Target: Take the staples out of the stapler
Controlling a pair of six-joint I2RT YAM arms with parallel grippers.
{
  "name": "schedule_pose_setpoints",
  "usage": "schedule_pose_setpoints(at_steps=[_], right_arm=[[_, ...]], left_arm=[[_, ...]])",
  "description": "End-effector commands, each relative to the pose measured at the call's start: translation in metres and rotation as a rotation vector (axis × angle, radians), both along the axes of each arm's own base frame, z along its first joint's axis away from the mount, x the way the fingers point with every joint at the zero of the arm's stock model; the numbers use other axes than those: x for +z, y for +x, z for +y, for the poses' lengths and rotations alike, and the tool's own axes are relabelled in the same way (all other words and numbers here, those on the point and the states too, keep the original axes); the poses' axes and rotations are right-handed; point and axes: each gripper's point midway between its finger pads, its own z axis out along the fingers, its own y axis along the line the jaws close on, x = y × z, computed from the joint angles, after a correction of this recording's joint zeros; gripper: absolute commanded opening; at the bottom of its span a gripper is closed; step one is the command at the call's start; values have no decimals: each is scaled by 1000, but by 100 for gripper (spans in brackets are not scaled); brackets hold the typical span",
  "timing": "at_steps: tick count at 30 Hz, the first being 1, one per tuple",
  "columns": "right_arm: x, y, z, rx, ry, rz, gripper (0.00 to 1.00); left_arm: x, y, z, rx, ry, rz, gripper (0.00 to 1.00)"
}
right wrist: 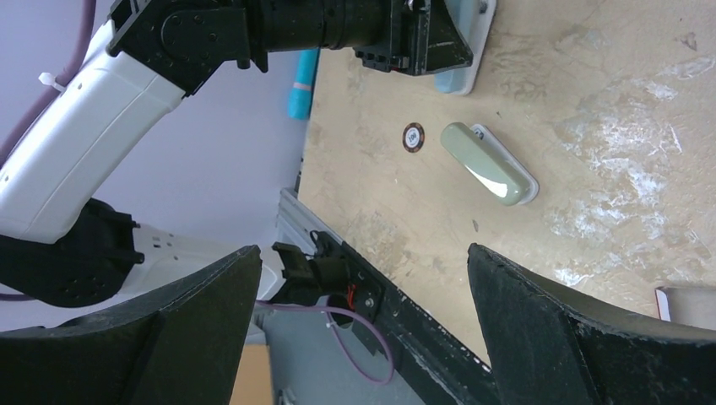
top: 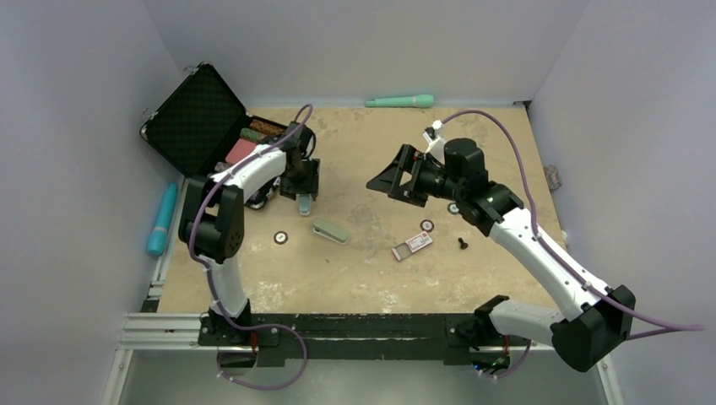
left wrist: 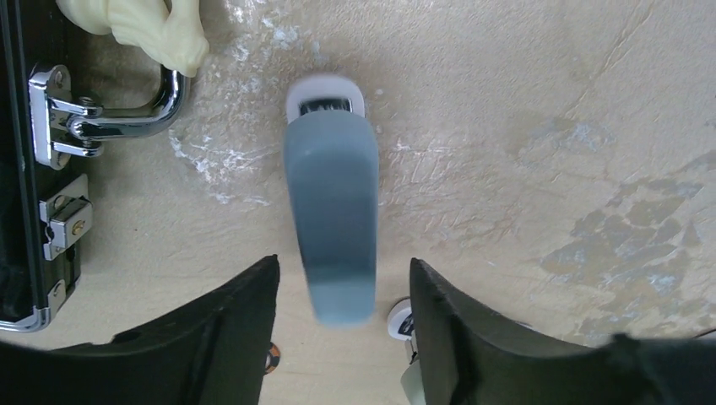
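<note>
**Spotter:** The scuffed tan tabletop (top: 371, 278) sits between pale walls, with the open black case (top: 192, 118) at its far left corner. Your blue-grey stapler (left wrist: 329, 228) lies on the table just beside that case, on its inner side.

**Second:** And the grippers?

**Spotter:** Your left gripper (left wrist: 344, 261) straddles the stapler. Its jaws are apart, with a gap on either side, so it grips nothing. Your right gripper (right wrist: 359, 253) hangs well apart from the case, spread wide and empty.

**Second:** What could go wrong?

**Spotter:** If you close here, I judge you catch only the stapler's near end. It may then pivot or skid toward the case's latch (left wrist: 67, 126). A green stapler (top: 329, 230) also lies farther from the case, and you could take the wrong one.

**Second:** What do the views add?

**Spotter:** Your left wrist view shows those gaps and the metal at the stapler's far tip. In the top view the gripper covers most of that. The right wrist view shows the green stapler's pale base.
</note>
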Motion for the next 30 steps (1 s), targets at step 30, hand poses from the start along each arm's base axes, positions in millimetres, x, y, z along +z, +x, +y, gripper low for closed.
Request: schedule_pose_setpoints(at_steps=[30], right_arm=[[28,-10,-4,-26,113,-86,94]], left_arm=[[39,-88,-16,736,-295,134,99]])
